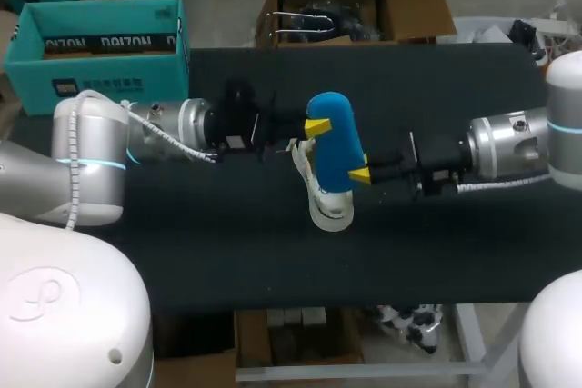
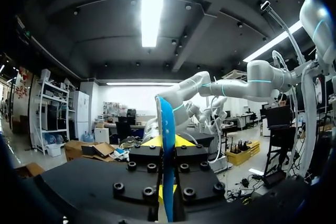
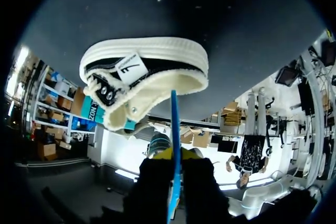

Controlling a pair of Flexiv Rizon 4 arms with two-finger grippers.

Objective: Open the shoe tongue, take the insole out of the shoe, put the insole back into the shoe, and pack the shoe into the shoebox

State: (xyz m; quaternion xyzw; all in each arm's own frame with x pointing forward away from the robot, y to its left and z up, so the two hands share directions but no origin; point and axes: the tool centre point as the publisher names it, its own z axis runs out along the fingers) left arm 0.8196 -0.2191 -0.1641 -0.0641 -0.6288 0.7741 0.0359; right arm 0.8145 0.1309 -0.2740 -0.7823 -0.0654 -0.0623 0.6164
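A blue insole stands upright above the middle of the table, held from both sides. My left gripper is shut on its upper edge, where the insole shows edge-on between the fingers. My right gripper is shut on the lower right edge, and there too the insole runs thin between the yellow tips of the gripper. The black and white shoe lies on the dark table just under the insole. Ahead of the right gripper, the shoe shows its white sole rim and open collar.
The teal shoebox stands open at the back left corner of the dark table. Both arms reach in level from the sides and meet at the middle.
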